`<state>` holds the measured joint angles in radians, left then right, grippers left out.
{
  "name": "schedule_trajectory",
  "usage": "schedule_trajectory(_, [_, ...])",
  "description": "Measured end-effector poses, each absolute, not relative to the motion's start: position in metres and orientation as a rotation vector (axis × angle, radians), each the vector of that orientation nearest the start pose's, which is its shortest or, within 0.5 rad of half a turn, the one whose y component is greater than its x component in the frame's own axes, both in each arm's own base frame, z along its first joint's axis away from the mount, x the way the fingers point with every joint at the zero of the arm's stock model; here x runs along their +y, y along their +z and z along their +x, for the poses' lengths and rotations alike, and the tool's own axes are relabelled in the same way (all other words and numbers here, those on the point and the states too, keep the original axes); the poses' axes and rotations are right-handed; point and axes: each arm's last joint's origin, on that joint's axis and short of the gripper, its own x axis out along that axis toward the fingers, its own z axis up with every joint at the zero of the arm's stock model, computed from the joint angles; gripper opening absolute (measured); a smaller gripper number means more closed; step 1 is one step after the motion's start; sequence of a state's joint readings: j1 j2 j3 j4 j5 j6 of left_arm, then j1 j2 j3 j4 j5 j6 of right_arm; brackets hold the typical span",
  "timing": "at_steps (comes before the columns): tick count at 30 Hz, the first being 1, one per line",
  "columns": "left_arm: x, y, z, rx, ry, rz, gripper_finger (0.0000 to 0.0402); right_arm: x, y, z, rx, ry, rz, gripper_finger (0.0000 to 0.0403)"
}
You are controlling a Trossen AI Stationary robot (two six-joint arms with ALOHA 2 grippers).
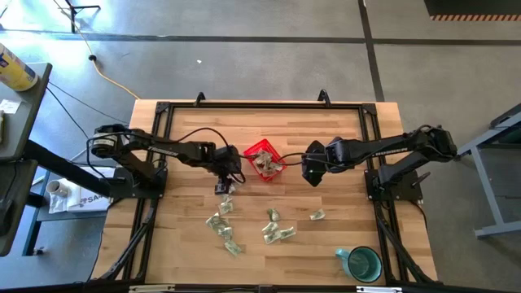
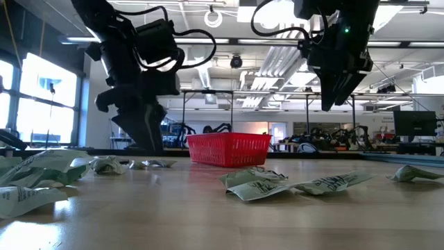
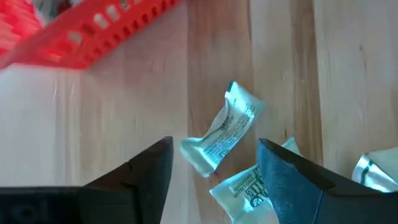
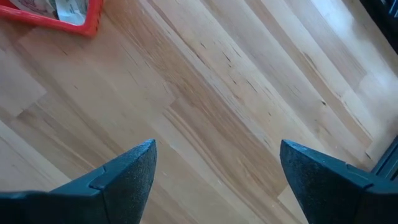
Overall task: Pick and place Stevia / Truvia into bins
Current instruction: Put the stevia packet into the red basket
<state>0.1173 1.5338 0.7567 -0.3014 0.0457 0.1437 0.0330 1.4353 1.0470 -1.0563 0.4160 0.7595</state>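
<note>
The red basket [image 1: 263,160] stands at the middle of the wooden table, with packets lying inside it. Several pale green and white Stevia packets [image 1: 225,205] lie scattered on the wood nearer the front edge. My left gripper [image 3: 214,146] is low over the table just left of the basket [image 3: 81,37], open. One crumpled packet [image 3: 224,130] lies on the wood between its fingertips, apart from both. A second packet [image 3: 245,190] is partly hidden by one finger. My right gripper [image 4: 217,149] hangs open over bare wood right of the basket [image 4: 56,15].
A teal mug [image 1: 362,263] stands at the front right corner. Loose packets [image 2: 263,184] lie in a band between the basket and the front edge. A black frame [image 1: 260,104] borders the table's back and sides. Bare wood lies under my right gripper.
</note>
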Motion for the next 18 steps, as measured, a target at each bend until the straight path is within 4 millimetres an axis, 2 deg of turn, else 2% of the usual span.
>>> schedule_trajectory(4, [0.031,0.143,0.275,1.092,-0.037,0.077,0.0254,-0.004,0.234,0.246,1.198,-0.819,0.302,0.0332])
schedule_trajectory(9, [0.033,0.138,0.283,1.056,-0.017,0.093,0.0207,-0.004,0.234,0.245,1.192,-0.833,0.319,0.033])
schedule_trajectory(13, [0.033,0.133,0.284,1.064,-0.018,0.092,0.0151,-0.004,0.234,0.246,1.192,-0.833,0.319,0.0332])
schedule_trajectory(18, [0.032,0.133,0.283,1.081,-0.001,0.052,0.0053,-0.004,0.234,0.245,1.194,-0.838,0.313,0.0331])
